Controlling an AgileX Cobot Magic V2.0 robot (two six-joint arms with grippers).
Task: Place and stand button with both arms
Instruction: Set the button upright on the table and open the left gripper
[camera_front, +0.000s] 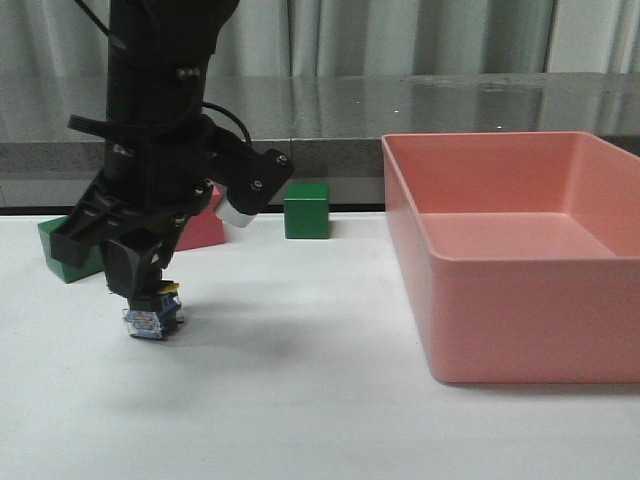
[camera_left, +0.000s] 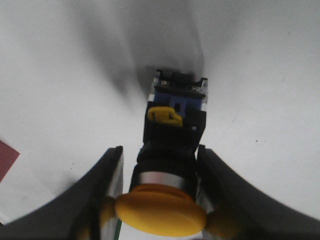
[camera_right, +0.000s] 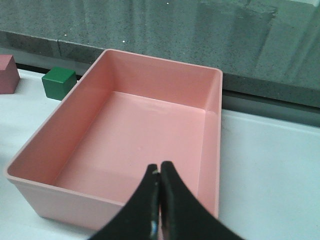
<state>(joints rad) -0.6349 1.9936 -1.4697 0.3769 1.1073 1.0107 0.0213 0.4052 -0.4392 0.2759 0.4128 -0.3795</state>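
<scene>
The left gripper (camera_front: 140, 290) is pinching the button (camera_front: 153, 318), whose long axis is running straight down to the table (camera_front: 300, 400); the right gripper (camera_right: 159, 200) is sitting pressed together.

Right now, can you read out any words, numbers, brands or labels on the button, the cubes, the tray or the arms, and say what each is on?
None can be read.
Button: no lettering shows on the cap or block.
Green cube, pink tray, left gripper: plain, no marks.
</scene>
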